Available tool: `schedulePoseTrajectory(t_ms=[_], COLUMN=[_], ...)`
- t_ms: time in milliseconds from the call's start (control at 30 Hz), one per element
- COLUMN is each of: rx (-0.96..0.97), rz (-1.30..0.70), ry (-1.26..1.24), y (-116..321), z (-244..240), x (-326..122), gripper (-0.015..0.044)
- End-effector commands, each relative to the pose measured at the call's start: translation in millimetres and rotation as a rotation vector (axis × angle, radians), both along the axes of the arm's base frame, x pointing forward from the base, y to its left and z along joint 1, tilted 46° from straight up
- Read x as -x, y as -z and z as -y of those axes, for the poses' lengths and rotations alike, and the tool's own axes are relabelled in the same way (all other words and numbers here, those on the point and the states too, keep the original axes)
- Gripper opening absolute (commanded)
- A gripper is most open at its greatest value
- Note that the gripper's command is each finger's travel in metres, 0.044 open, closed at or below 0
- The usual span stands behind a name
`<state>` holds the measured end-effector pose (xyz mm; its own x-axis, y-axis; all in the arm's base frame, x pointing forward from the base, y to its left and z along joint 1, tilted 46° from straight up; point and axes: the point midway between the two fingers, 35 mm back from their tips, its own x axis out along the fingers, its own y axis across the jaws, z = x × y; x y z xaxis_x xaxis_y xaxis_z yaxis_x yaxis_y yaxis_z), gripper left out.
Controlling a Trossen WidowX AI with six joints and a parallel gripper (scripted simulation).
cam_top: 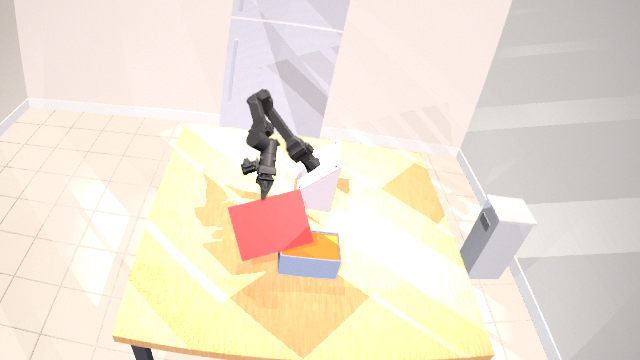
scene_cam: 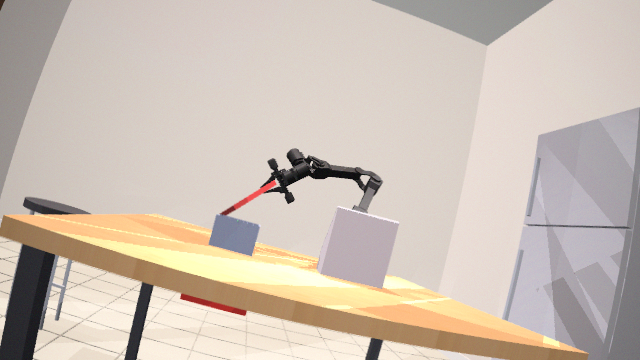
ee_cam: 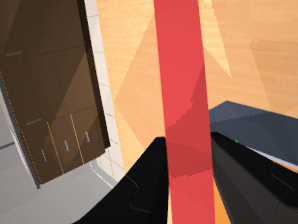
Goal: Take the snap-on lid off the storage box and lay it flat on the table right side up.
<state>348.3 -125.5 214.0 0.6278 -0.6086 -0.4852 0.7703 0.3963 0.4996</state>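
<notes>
Pinches a red lid point(cam_top: 271, 225) point(scene_cam: 250, 198) point(ee_cam: 185, 90) in the gripper point(cam_top: 264, 196) point(scene_cam: 264, 189) point(ee_cam: 186, 143), with a black finger against each face near the edge. From above, lies left of centre in the frame, with the pinched long edge towards the top. Runs its long axis from left to right there, tipped slightly upward at the right end. Slants in the exterior view from the fingers at upper right down to lower left, neither flat nor upright. Shows edge-on in the wrist view, as a band from top to bottom of the frame. Overlaps with its lower right corner the upper left of the blue box point(cam_top: 309, 267) point(scene_cam: 234, 235) point(ee_cam: 255, 117), as seen from above. Cannot tell whether touching the box's rim.

Stands on the table point(cam_top: 400, 300) point(scene_cam: 150, 260) point(ee_cam: 130, 50), just below centre in the top view, with its long axis across the frame and orange showing inside. Rises, in the exterior view, to the right of the box as a pale block point(cam_top: 320, 195) point(scene_cam: 357, 250), with the black arm point(cam_top: 257, 115) point(scene_cam: 342, 171) above.
</notes>
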Motion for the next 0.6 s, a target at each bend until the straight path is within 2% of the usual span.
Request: schedulePoseTrajectory(t_ms=[0, 567], rx=[0.001, 0.003], rz=[0.025, 0.025], ry=[-0.01, -0.01], y=[-15.1, -39.9], z=[4.2, 26.9], x=[1.3, 8.4], gripper=[0.0, 0.0])
